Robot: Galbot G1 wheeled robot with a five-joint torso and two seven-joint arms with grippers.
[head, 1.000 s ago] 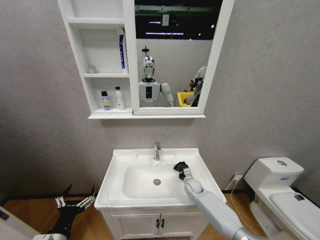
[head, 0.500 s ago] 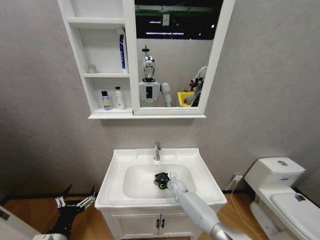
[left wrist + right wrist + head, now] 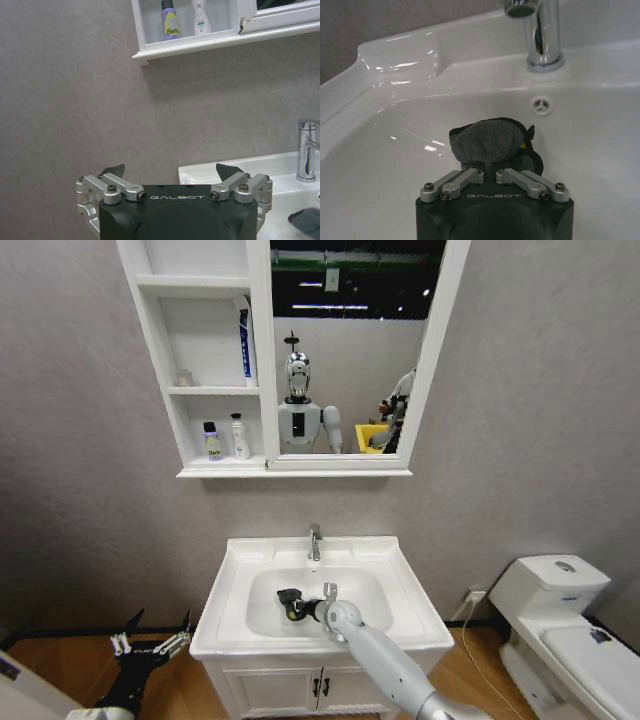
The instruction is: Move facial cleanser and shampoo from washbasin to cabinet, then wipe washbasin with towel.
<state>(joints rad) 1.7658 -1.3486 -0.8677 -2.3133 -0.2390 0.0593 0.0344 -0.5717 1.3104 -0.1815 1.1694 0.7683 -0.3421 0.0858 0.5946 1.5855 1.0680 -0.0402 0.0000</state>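
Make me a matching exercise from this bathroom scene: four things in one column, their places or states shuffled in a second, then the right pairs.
Things:
1. towel
2. left gripper
3. purple bottle
4. tap

Places or states:
A. on the cabinet's bottom shelf
B. open, low beside the washbasin
C. on the back rim of the washbasin
D. clamped in the right gripper, inside the bowl

Pairs: 1-D, 2-B, 3-A, 4-C

This is a bathroom. A white washbasin with a tap sits in the middle, under a mirror. A toilet stands at the lower right.
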